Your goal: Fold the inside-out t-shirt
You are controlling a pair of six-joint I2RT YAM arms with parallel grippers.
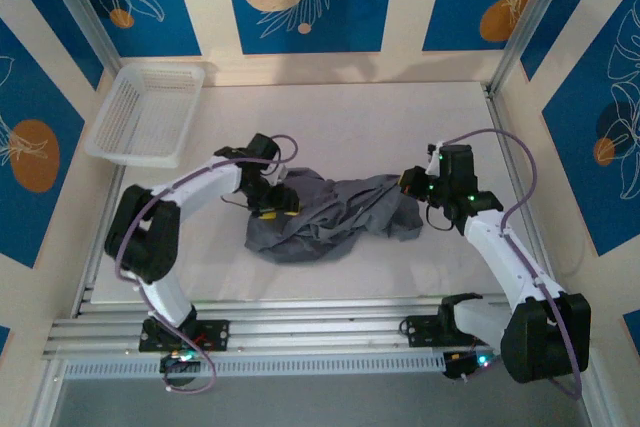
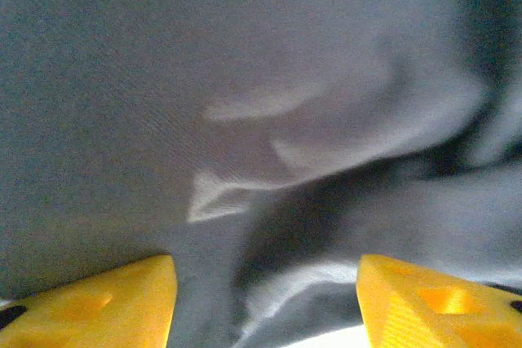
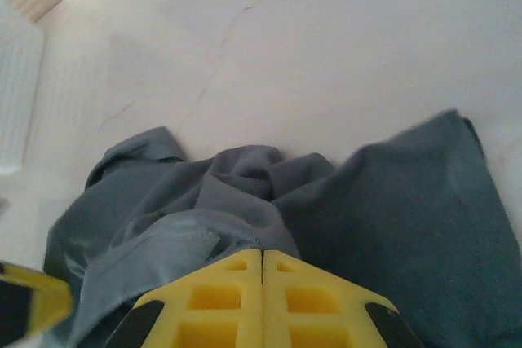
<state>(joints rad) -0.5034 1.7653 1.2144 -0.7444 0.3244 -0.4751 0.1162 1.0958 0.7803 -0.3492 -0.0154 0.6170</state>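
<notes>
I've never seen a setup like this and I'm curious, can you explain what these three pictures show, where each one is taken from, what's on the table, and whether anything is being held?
These are two white robot arms bolted at the near edge of a pale table. The wide picture looks down from above and behind them. The other two come from small cameras on each wrist, so the yellow fingers you see belong to that arm's own claw.

On the table lies a crumpled slate-grey cotton t-shirt, and a white plastic lattice basket sits at the far left corner.

The left claw is open, fingers apart, pressed close against the fabric. The right claw is shut, its fingers meeting, at the shirt's right edge; cloth bunches right at its tips, but whether it is pinched between them is unclear.
</notes>
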